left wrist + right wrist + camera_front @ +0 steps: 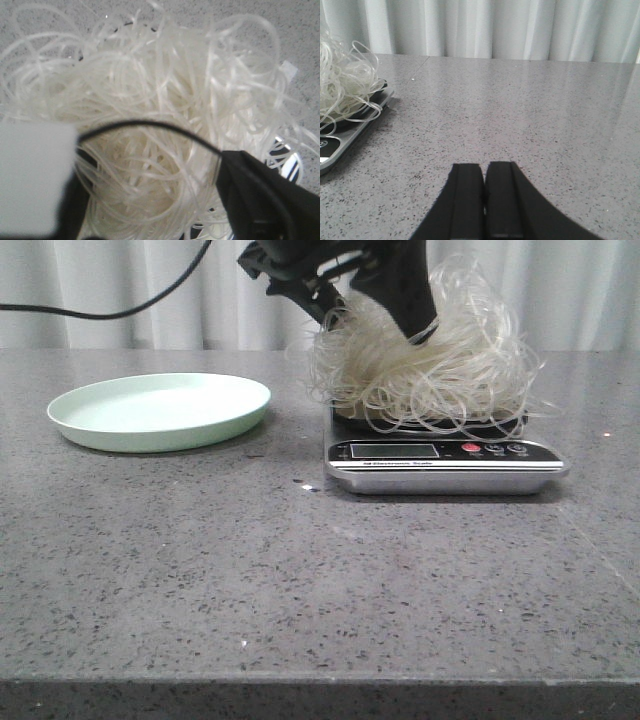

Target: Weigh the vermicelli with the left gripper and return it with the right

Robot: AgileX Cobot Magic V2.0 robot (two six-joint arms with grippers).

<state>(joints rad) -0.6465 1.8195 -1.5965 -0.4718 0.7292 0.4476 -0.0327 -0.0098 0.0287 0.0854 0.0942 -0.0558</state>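
Sitting on the scale (440,462) at the right of the surface (250,560), the vermicelli (425,360) has the left claw (375,315) sunk in, fingers spread around strands. Right claw (485,200) is pinched closed, holding nothing. Green plate (160,410) sits left.

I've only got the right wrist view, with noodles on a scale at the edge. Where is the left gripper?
Observer: The left gripper is down in the vermicelli on the scale.
Operator: Are its fingers apart?
Observer: Yes. In the left wrist view its fingers stand wide apart with strands between them.
Operator: Where's the plate?
Observer: The pale green plate sits left of the scale, apart from it.
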